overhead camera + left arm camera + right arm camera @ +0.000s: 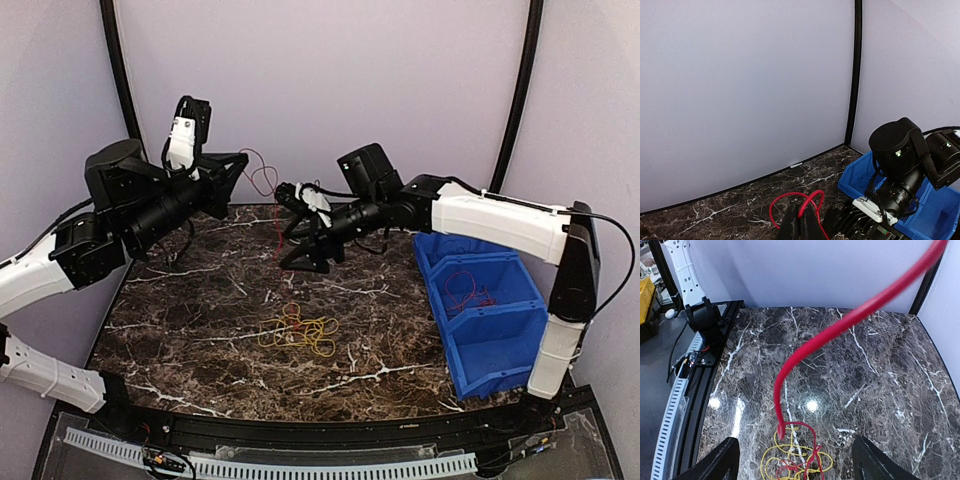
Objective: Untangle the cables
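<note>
My left gripper (240,166) is raised at the back left, shut on a loop of a red cable (263,177); the left wrist view shows the loop (790,197) pinched between the closed fingers (801,226). The red cable runs down past my right gripper (298,230) to a knotted bundle of yellow and red cables (300,332) on the marble table. In the right wrist view the red cable (840,325) hangs free between the wide-apart fingertips (715,465), above the bundle (805,465). My right gripper (795,467) is open and grips nothing.
A blue bin with three compartments stands at the right edge of the table; the middle one holds a loose red wire (466,290). The right wrist housing (900,165) sits close to my left gripper. The curved backdrop wall (330,90) closes the far side.
</note>
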{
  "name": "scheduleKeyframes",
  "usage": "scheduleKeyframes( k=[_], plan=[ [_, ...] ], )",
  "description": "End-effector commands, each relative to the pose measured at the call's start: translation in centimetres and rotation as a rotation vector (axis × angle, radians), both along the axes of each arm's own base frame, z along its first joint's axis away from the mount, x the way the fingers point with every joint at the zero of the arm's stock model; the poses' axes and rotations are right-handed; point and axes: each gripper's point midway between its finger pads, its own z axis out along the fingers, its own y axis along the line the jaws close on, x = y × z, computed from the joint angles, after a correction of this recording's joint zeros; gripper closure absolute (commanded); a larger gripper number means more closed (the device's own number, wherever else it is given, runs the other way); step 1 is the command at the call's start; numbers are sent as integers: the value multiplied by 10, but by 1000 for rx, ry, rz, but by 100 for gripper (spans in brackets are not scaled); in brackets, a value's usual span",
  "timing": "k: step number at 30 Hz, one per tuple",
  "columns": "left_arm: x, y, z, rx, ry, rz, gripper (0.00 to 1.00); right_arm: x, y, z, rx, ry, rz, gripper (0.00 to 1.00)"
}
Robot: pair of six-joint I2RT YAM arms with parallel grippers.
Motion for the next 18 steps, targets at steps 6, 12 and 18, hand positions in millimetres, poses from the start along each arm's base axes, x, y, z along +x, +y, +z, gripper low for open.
scheduleKeyframes(
  k=[6,12,18],
  plan=[
    [-7,16,57,-166,-42,11,100,-30,30,29,184,193,214,40],
    [-9,30,75,-211,-62,46,100,-50,28,16,201,314,322,68],
    [-11,37,76,-244,-52,60,100,-31,36,17,179,270,204,52]
  ],
)
